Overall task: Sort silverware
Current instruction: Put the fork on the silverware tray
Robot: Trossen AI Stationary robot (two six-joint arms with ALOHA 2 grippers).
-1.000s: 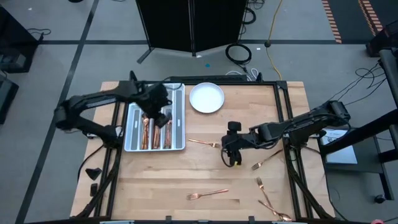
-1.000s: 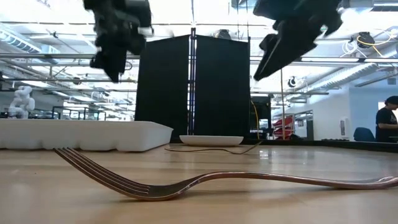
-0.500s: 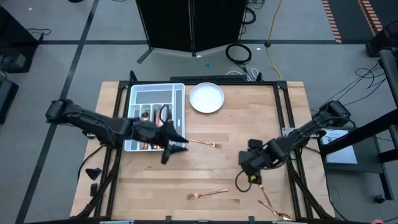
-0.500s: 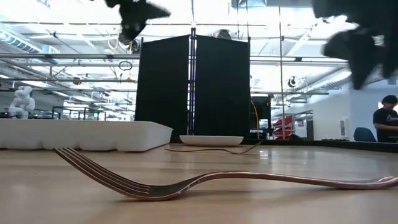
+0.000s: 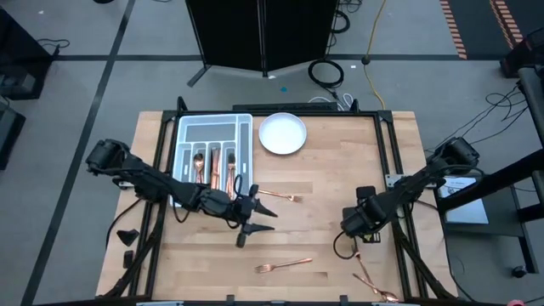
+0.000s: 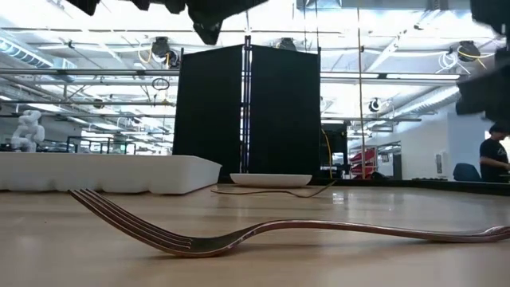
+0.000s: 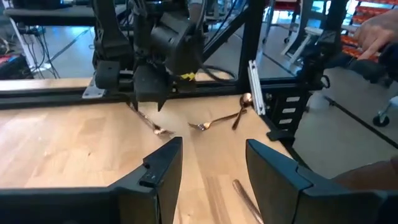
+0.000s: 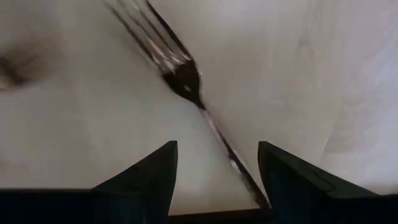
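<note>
The right gripper (image 5: 357,231) is held low over a fork (image 8: 186,81) near the table's right edge, fingers (image 8: 143,174) spread wide with the handle running between them, apparently ungripped. The left gripper (image 5: 253,223) is spread empty mid-table, just beside another fork (image 5: 280,196). Sorted silverware (image 5: 214,166) lies in the tray (image 5: 245,136).

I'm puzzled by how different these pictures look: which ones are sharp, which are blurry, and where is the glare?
High view: evenly lit and sharp, the white plate nearly washed out. Low view: the near fork is crisp, the bright ceiling lights glare, and the arms overhead are dark silhouettes. Right wrist view: the fork is smeared and soft. Left wrist view: fairly clear, its own fingers slightly soft.
</note>
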